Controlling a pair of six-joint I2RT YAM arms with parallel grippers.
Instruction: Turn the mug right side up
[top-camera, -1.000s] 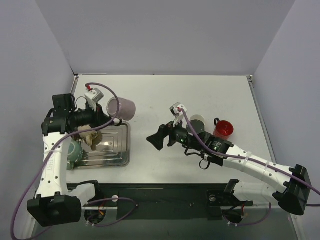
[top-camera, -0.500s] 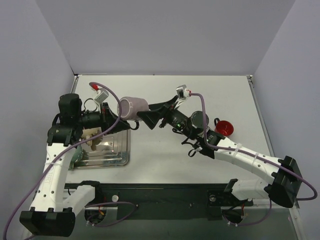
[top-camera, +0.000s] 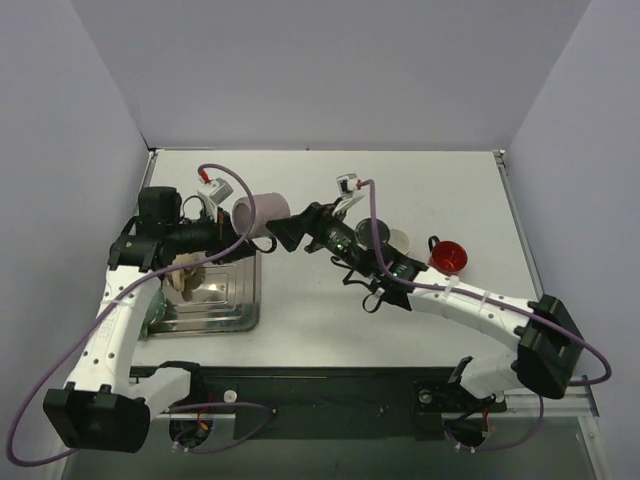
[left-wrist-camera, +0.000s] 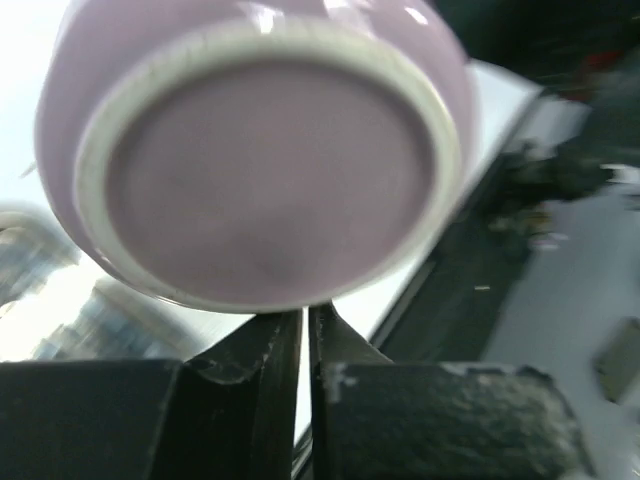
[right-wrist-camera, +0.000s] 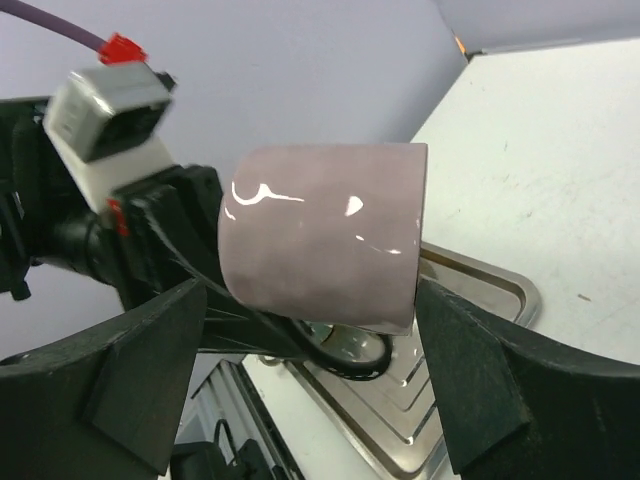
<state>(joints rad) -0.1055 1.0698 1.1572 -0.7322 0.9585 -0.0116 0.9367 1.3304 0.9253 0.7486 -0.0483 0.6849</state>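
- Nearest you, then, on the left of the table (top-camera: 420, 190), is the metal tray (top-camera: 215, 300) with a beige item (top-camera: 185, 282) lying in it. Neither matters for this step.
- A little farther back on the right, a red cup (top-camera: 447, 257) and a pale cup (top-camera: 400, 240) stand just beside each other, well apart from the action.
- Farther back, over the tray's far right corner, the mug (right-wrist-camera: 320, 235) hangs in the air on its side. Its base faces the left wrist camera, and it is not yet upright.
- Your left gripper (left-wrist-camera: 305, 325) carries it. The fingers are pressed almost together with only a thin slit between them, just under the base. What they pinch is hidden, though I'd guess the handle.
- Your right gripper (top-camera: 282, 230) is spread wide just beside the mug. Its wrist view frames the mug's body between the two fingers, but you cannot tell from these views whether either one touches.
- My read is that you are in mid-reorientation, at a handover or a steadying grasp.
- The next move probably calls for the following:
  - Close the right jaws squarely on the body before the left lets go.
  - Roll the mouth upward.
  - Lower the mug onto bare table rather than onto the tray.
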